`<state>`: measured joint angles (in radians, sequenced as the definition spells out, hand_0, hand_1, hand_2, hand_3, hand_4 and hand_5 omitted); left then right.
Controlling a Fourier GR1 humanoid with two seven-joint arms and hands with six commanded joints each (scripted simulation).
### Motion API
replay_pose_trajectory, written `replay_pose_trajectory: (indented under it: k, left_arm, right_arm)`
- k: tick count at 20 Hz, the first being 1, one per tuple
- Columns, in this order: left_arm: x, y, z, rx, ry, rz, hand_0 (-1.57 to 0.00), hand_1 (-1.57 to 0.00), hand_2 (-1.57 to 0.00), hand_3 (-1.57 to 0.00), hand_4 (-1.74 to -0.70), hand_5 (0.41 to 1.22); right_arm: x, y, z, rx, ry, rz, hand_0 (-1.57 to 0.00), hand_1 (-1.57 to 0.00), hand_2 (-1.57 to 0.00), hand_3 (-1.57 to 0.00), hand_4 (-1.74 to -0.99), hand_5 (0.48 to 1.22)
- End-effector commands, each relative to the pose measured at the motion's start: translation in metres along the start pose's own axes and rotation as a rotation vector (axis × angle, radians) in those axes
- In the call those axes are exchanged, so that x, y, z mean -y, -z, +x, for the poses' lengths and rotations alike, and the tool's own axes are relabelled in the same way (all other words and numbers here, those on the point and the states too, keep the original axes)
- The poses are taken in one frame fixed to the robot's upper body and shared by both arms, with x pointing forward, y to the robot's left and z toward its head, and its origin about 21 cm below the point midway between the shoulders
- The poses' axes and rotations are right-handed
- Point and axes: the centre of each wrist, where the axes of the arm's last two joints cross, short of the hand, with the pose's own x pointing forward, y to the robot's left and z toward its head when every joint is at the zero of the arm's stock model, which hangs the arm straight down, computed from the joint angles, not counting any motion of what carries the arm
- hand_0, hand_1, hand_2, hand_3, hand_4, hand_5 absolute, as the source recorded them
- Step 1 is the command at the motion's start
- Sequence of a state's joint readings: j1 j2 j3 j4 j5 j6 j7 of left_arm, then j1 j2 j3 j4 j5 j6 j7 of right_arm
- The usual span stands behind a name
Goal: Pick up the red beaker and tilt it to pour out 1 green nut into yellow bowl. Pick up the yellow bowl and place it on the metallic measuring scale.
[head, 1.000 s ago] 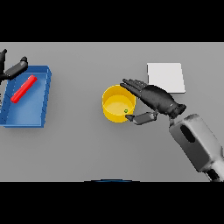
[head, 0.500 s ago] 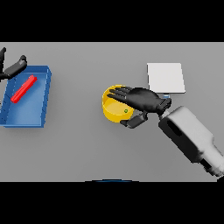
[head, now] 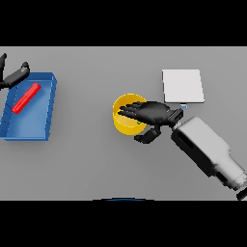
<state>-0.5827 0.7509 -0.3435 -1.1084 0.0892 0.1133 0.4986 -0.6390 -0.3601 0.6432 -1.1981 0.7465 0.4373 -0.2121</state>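
Observation:
The yellow bowl point(head: 126, 120) stands at the table's middle, and a green nut point(head: 139, 122) shows inside it by the right wall. My right hand point(head: 153, 113) lies over the bowl's right half, open, with straight fingers reaching across the opening and the thumb point(head: 146, 137) just outside the near wall. The red beaker point(head: 26, 98) lies on its side in the blue tray point(head: 44, 130) at the left. My left hand point(head: 13, 77) shows open at the left edge, above the tray's far corner. The pale square measuring scale point(head: 182, 86) sits behind and to the right of the bowl.
My right forearm point(head: 207, 149) runs from the lower right toward the bowl, passing just below the scale's near edge. Bare grey table lies between the tray and the bowl.
My right hand has slid left from beside the bowl to over its opening, fingers now reaching across it. The bowl, the beaker and the left hand have stayed in place.

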Motion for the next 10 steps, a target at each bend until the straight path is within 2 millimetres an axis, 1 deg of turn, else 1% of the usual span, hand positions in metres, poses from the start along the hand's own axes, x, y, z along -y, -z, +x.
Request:
replay_pose_trajectory:
  k: [1, 2, 3, 4, 5, 6, 7, 9, 10]
  left_arm:
    - [0.0, 0.0, 0.0, -0.004, 0.002, -0.001, 0.0, 0.0, 0.0, 0.0, -0.8, 0.723]
    - [0.003, -0.002, -0.001, 0.004, 0.005, 0.002, 0.0, 0.0, 0.0, 0.0, -0.79, 0.725]
    - [0.001, -0.004, 0.002, -0.001, 0.008, 0.002, 0.0, 0.0, 0.0, 0.0, -0.79, 0.727]
    - [0.002, -0.004, 0.004, -0.006, 0.011, -0.002, 0.0, 0.0, 0.0, 0.0, -0.79, 0.728]
    - [0.002, -0.005, 0.008, 0.001, 0.006, 0.001, 0.0, 0.0, 0.0, 0.0, -0.79, 0.728]
    - [0.0, -0.004, 0.008, 0.006, 0.005, 0.003, 0.0, 0.0, 0.0, 0.0, -0.79, 0.728]
    - [0.0, -0.004, 0.007, 0.004, 0.004, 0.002, 0.0, 0.0, 0.0, 0.0, -0.79, 0.729]
    - [0.002, -0.006, 0.009, 0.002, 0.006, 0.0, 0.0, 0.0, 0.0, 0.0, -0.79, 0.732]
    - [0.0, -0.005, 0.004, -0.007, 0.01, 0.004, 0.0, 0.0, 0.0, 0.0, -0.79, 0.732]
  right_arm:
    - [-0.001, 0.002, -0.002, -0.008, 0.003, 0.011, 0.0, 0.0, 0.0, 0.0, -1.277, 0.696]
    - [-0.002, 0.003, -0.003, -0.008, 0.01, 0.016, 0.0, 0.0, 0.0, 0.0, -1.279, 0.699]
    - [-0.001, 0.003, -0.003, 0.006, 0.013, 0.011, 0.0, 0.0, 0.0, 0.0, -1.281, 0.702]
    - [-0.005, 0.006, 0.0, 0.012, 0.013, 0.024, 0.0, 0.0, 0.0, 0.0, -1.285, 0.706]
    - [-0.005, 0.004, -0.002, 0.012, 0.013, 0.026, 0.0, 0.0, 0.0, -0.02, -1.286, 0.71]
    - [-0.007, 0.005, -0.005, 0.018, 0.01, 0.026, 0.0, 0.0, -0.01, -0.03, -1.286, 0.712]
    - [-0.005, 0.008, -0.005, 0.02, 0.012, 0.016, 0.0, 0.0, -0.02, -0.04, -1.289, 0.721]
    - [-0.005, 0.011, -0.004, 0.017, 0.026, 0.011, 0.0, 0.0, -0.05, -0.09, -1.309, 0.768]
    - [-0.008, 0.01, -0.004, 0.014, 0.035, 0.016, 0.0, -0.01, -0.08, -0.12, -1.333, 0.8]
